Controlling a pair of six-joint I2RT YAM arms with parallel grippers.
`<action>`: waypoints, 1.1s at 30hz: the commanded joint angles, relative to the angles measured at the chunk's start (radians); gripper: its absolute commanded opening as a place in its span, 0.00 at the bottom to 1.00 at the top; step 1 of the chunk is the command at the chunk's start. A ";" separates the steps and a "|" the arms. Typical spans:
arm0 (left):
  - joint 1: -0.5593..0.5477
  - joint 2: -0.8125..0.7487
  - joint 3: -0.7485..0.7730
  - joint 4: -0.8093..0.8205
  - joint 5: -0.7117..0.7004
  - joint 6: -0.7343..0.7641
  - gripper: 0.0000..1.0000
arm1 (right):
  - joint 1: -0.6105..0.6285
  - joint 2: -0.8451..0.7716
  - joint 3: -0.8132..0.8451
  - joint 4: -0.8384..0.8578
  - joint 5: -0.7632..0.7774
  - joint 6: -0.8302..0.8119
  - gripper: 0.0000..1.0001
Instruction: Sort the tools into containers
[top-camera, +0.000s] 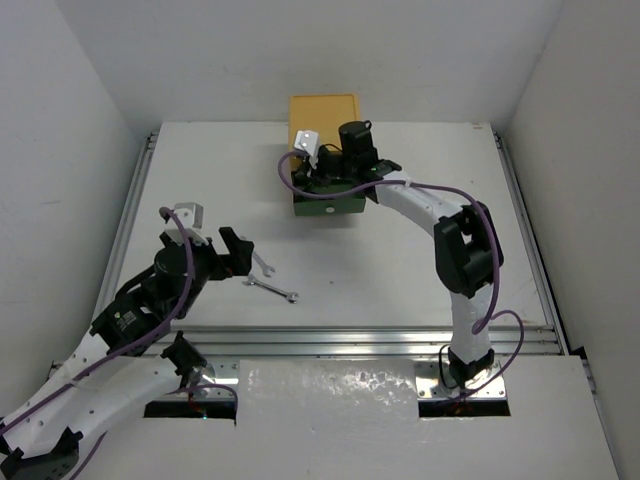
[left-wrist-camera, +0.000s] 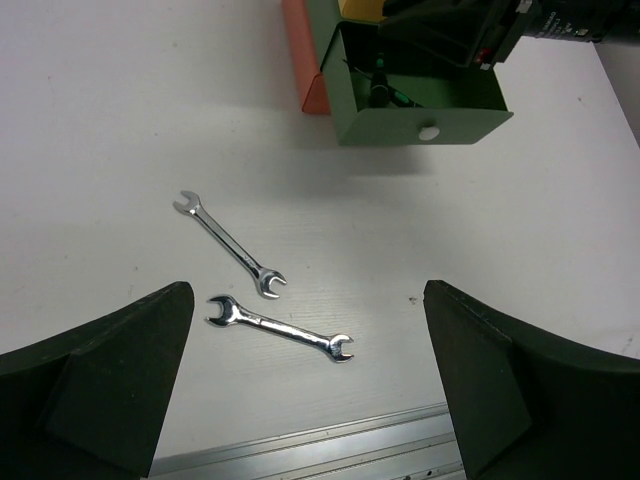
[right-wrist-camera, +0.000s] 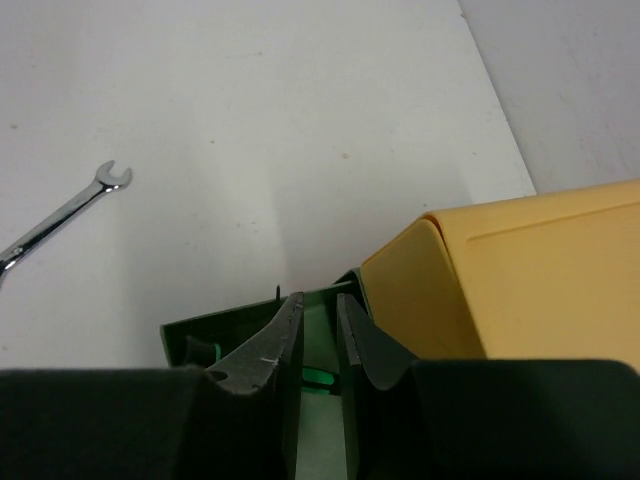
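Silver wrenches, two of them, lay flat on the white table toward the left, well short of the drawers. The left gripper hovered over them with its jaws spread wide and nothing between them. One wrench lay aslant, farther from the arm; the other wrench lay just beside it, nearer the table's front rail, the two close but apart.

Farther right and toward the back stood the small chest, with its yellow box on top. The red drawer showed only as an edge at the bottom. The green drawer stood pulled out, its white knob facing the arms. Inside it lay a black-handled screwdriver with a green mark.

The right gripper was held above the green drawer, its jaws drawn nearly together with a thin gap; whether they pinched anything I could not tell.
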 joint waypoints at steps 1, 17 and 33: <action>0.005 -0.013 -0.002 0.041 0.008 0.007 0.98 | 0.003 0.023 0.034 -0.017 0.024 0.020 0.19; 0.006 -0.011 -0.001 0.041 0.005 0.006 0.98 | 0.030 0.111 0.104 -0.072 0.053 0.074 0.12; 0.006 -0.014 -0.004 0.041 0.006 0.007 0.98 | 0.039 0.036 0.055 -0.052 0.173 0.096 0.21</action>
